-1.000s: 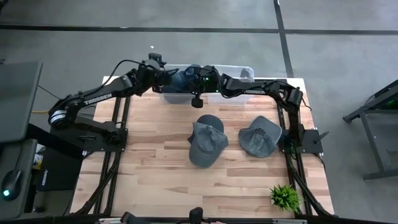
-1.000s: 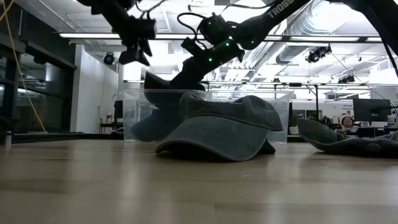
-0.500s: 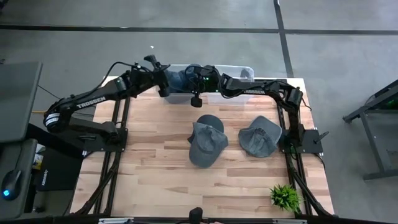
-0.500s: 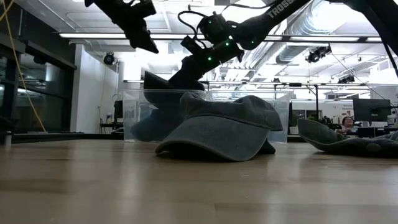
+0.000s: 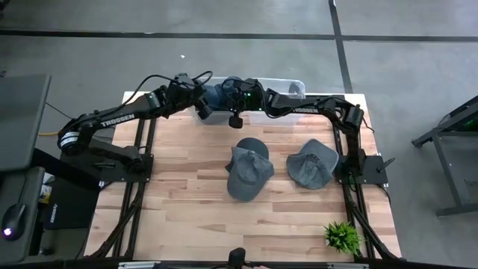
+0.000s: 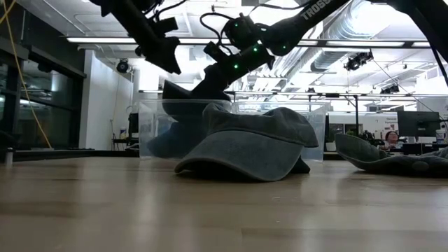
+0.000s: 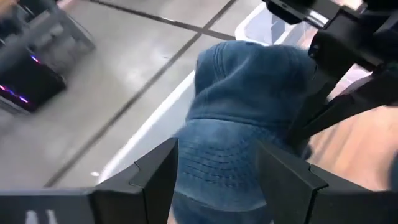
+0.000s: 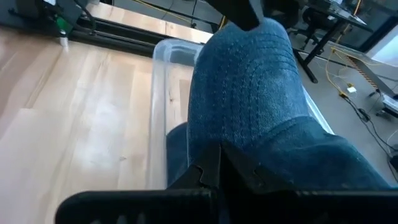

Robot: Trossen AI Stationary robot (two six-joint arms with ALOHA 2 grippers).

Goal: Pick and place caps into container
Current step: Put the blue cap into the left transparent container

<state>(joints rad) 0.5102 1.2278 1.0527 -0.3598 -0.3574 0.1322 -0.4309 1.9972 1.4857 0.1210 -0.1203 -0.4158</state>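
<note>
A blue cap [image 8: 249, 87] is held over the left end of the clear container [image 5: 287, 82] at the table's far edge, with my right gripper [image 8: 217, 165] shut on it. The cap's lower part sits inside the container walls [image 6: 315, 129]. My left gripper [image 7: 216, 152] is open just left of the cap. In its wrist view the stitched brim [image 7: 217, 168] shows between its fingers. In the low view that gripper [image 6: 164, 59] stands a little above the cap [image 6: 178, 94], apart from it. Two grey caps [image 5: 246, 173] [image 5: 312, 164] lie on the table. My right gripper pinches the blue cap between its two shut fingers, at the cloth where the brim meets the crown [image 8: 211, 146]. It comes slanting down from the table's right side. The brim stands up beyond the fingers, and the crown [image 8: 323, 168] droops into the container.
The nearer grey cap [image 6: 259, 143] lies crown up at mid table with a darker piece under its far side. The other [image 6: 392, 159] lies to its right. A small green plant [image 5: 342, 235] stands at the near right corner. Bare wood lies left and near.
My left gripper has rolled about its own pointing line and shifted a little toward the held cap, staying open. My right gripper and the blue cap have kept still.
</note>
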